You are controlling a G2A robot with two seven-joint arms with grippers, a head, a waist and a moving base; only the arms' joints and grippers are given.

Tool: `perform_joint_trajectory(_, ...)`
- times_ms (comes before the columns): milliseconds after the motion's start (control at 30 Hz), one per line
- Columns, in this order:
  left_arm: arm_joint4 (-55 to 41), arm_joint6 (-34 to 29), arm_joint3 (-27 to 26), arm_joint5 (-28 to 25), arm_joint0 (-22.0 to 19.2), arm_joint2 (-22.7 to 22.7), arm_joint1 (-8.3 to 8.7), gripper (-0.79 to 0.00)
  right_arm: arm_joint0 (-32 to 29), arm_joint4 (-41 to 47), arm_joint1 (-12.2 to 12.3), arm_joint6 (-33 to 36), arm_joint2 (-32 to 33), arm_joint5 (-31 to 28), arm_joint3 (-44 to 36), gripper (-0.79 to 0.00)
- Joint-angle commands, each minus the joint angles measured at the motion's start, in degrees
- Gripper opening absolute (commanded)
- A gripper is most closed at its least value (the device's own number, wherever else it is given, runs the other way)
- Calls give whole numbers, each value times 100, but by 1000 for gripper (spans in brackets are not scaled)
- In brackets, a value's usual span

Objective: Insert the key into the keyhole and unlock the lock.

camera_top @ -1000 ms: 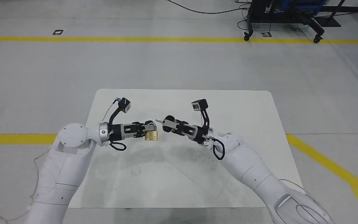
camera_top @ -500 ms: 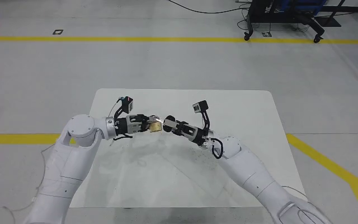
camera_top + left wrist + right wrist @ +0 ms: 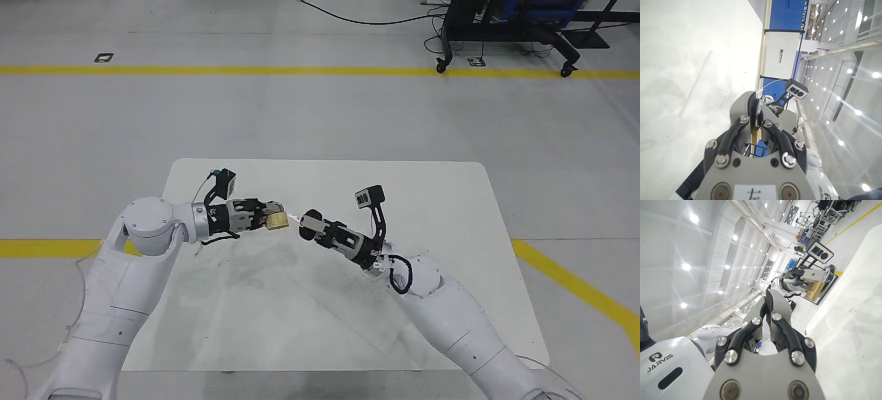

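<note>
Left gripper (image 3: 266,216) clamped on lock (image 3: 276,221), aloft over table (image 3: 440,200), 10 o'clock of centre. Right gripper (image 3: 303,227) just beside, at lock's 4 o'clock; fingers pinched together, contents too small to tell.

Overhead view looks down; wrist views face each other

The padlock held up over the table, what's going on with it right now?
The left gripper is shut on the brass padlock, holding it over the white table. The right gripper faces it, closed on a thin pale sliver that looks like the key, tip pointing at the padlock. The two are close together, but the top view cannot settle whether the key has gone into the padlock.
</note>
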Motion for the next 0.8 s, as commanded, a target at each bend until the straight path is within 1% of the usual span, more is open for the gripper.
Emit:
perform_joint_trajectory(0, -17, 35, -89, 226, -9, 109, -16, -785, 34, -433, 5, -121, 15, -30, 2, -785)
perform_joint_trajectory(67, 60, -50, -68, 676, -136, 243, -22, -785, 52, -1010, 13, -285, 54, -192, -42, -785)
perform_joint_trajectory(100, 142, -71, -52, 835, -222, 307, -25, -785, 84, -1380, 36, -276, 119, -278, -68, -785)
perform_joint_trajectory(133, 160, -194, 14, 1103, -309, 392, -30, -785, 83, -1704, 67, -236, 196, -343, -121, -785)
perform_joint_trajectory(200, 320, -345, 124, 1489, -547, 556, -39, -785, 72, -2598, 164, -165, 486, -506, -348, -785)
perform_joint_trajectory(233, 326, -522, 220, 1751, -653, 662, -48, -785, 27, -3202, 224, -91, 642, -574, -544, -785)
perform_joint_trajectory(333, 373, -823, 422, 1997, -965, 935, -88, -785, -283, -4544, 383, -50, 1147, -723, -1289, -785)
perform_joint_trajectory(467, 112, -899, 774, 1945, -1230, 1326, -172, -785, -759, -5828, 530, -42, 1645, -840, -2487, -785)
perform_joint_trajectory(533, 57, -927, 881, 1894, -1318, 1451, -203, -785, -913, -6604, 583, 181, 1702, -966, -3059, -785)
perform_joint_trajectory(567, 120, -925, 896, 1788, -1335, 1514, -210, -785, -978, -6990, 597, 283, 1676, -902, -3271, -785)
perform_joint_trajectory(767, 142, -910, 899, 1740, -1341, 1524, -211, -785, -978, -6990, 597, 283, 1676, -902, -3271, -785)
